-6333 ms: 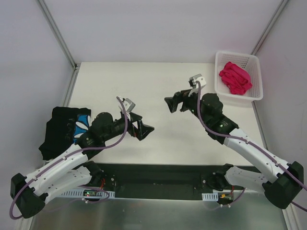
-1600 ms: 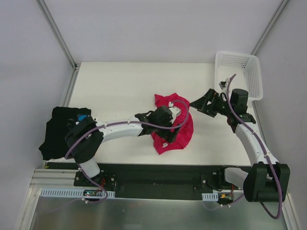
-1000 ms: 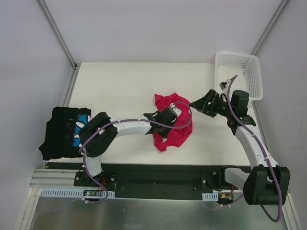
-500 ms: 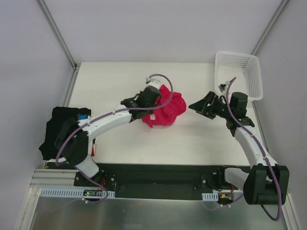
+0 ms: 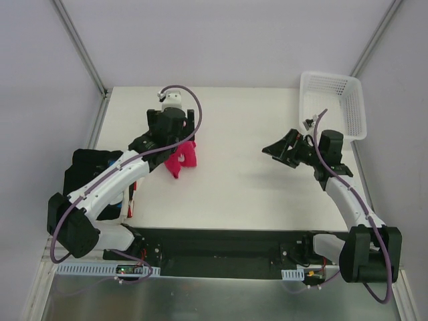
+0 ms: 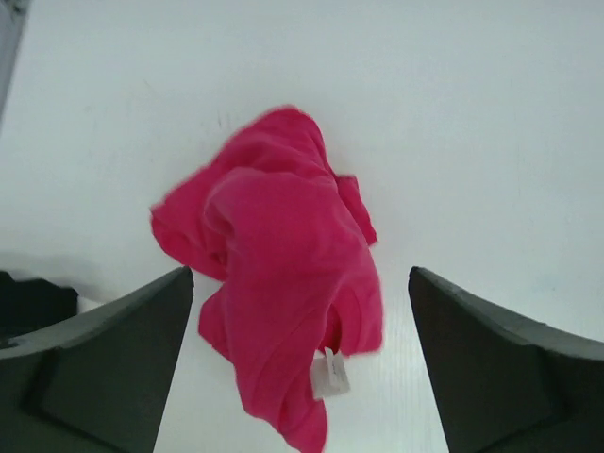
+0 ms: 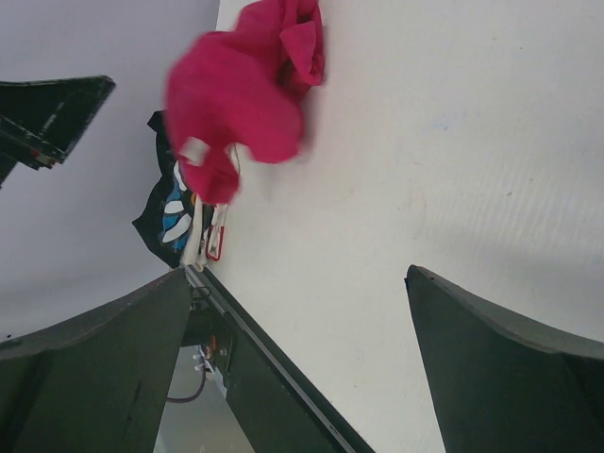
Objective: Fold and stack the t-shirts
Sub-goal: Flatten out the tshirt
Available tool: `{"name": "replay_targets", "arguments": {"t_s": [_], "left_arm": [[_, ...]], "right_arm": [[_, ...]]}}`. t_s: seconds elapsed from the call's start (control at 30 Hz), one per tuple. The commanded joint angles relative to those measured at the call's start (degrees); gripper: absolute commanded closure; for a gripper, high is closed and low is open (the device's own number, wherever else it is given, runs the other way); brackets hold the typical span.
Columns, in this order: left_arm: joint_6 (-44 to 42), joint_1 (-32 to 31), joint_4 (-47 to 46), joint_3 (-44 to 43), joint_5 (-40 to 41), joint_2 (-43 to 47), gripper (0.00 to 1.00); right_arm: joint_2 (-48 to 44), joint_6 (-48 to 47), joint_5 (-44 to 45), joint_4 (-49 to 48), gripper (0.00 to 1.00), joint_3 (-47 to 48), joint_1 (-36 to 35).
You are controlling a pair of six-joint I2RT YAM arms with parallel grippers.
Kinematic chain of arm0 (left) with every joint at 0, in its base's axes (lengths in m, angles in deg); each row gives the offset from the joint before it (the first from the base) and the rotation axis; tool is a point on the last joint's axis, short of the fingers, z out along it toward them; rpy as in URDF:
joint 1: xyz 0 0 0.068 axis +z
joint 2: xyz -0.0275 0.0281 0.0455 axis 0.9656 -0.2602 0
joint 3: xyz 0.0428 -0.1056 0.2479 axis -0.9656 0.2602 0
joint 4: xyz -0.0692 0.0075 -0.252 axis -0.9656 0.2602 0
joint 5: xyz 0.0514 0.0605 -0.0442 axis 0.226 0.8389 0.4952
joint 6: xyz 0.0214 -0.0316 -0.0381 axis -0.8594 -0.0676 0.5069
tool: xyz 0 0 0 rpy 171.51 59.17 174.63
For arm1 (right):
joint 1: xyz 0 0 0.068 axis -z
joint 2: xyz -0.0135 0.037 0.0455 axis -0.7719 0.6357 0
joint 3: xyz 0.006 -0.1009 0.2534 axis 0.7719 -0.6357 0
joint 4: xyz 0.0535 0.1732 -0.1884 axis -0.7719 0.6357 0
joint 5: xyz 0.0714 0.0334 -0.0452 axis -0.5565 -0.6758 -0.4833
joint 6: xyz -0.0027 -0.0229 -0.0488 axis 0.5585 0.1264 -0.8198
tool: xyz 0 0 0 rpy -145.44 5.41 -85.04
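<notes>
My left gripper (image 6: pixel 300 276) stands with its jaws wide apart, clamped on nothing. The crimson-pink t-shirt (image 6: pixel 283 274) is bunched in the gap just ahead of them and, as far as I can see, touches neither of the fingers (image 6: pixel 104 368). Its lower edge is blurred, so I cannot tell whether it lies on the table (image 6: pixel 472 94) or hangs clear of it. A small white label (image 6: pixel 330 374) shows at the end of the cloth nearest my jaws. Seen from above, the bundle sits right at the tips of the left jaws. To the left of those jaws, at the table's near-left edge, lies the black t-shirt (image 5: pixel 83 177) with its blue-and-white print, and white and red cloth edges (image 5: pixel 129 204) peek out beside it. My right gripper (image 7: pixel 297 274) is likewise spread wide and holds nothing. It hovers over the table well apart from the pink bundle, which lies far ahead of its jaws, with the black one beyond that. The white lattice basket (image 5: pixel 354 107) stands behind the right gripper, at the table's far right corner.
</notes>
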Motion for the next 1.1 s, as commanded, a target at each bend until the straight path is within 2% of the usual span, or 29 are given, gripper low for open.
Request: {"name": "replay_targets", "arguments": {"t_s": [0.0,0.27,0.43,0.67,0.77,0.93,1.07], "left_arm": [[1.79,-0.31,-0.16,2.11,-1.89,-1.52,0.01],[1.44,-0.39,-0.08,1.23,-6.11,-2.76,0.01],[0.48,0.04,-0.69,3.61,-2.70,-4.68,0.01],[0.91,2.24,-1.74,-2.01,-4.62,-18.11,0.01],[2.75,2.42,0.09,-3.77,-4.89,-21.12,0.02],[9.07,0.49,1.59,6.85,-6.03,-16.04,0.11],[8.39,-0.48,1.59,9.50,-4.36,-13.83,0.10]], "right_arm": [[1.14,0.48,-1.36,-3.43,0.01,0.55,-0.13],[4.66,1.09,-0.48,-5.46,0.06,0.81,-3.28],[6.06,0.83,0.14,-5.72,0.06,1.16,-5.31],[4.76,1.27,-0.57,-5.37,0.06,1.34,-5.93],[3.17,0.48,-0.65,-3.89,0.06,1.25,-6.02],[2.29,-1.46,0.14,-1.42,0.06,0.64,-5.93],[3.78,-1.46,-0.39,-1.76,0.06,0.90,-5.93]]}}
